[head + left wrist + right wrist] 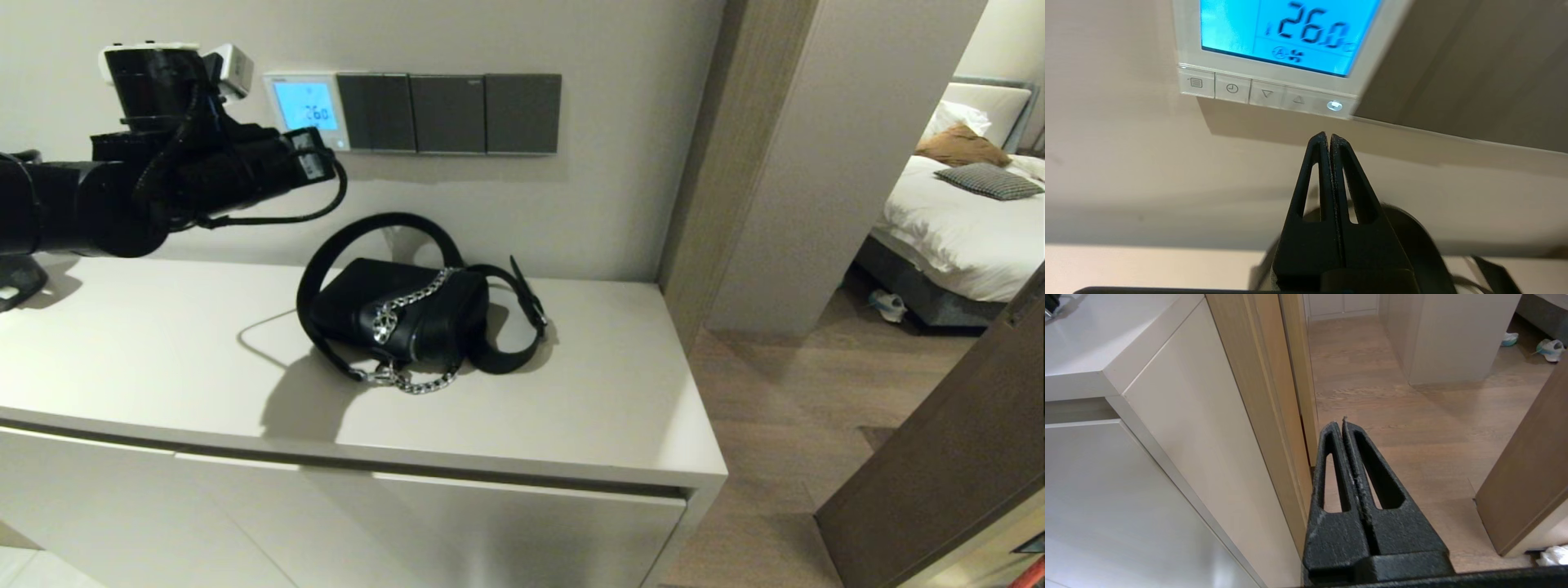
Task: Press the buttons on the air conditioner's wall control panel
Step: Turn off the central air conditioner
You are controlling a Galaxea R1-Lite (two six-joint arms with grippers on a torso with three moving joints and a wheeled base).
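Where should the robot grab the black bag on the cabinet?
Probably the wide black strap loop that arches up clear behind the black leather handbag. Come from above and in front; a gripper could close around the raised band, whereas the bag's body lies flat and bulky.

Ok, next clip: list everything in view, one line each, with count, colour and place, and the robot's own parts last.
Thermostat: one, white with glowing blue screen, on the wall.
Buttons: five, white, in a row under the screen.
Switch plates: three, dark grey, beside the thermostat.
Handbag: one, black with silver chain, on the cabinet.
Cabinet: one, beige, below the wall.
Bed: one, white, in the far room.
Left hand: black, shut, just below the buttons.
Right hand: black, shut, low beside the cabinet.
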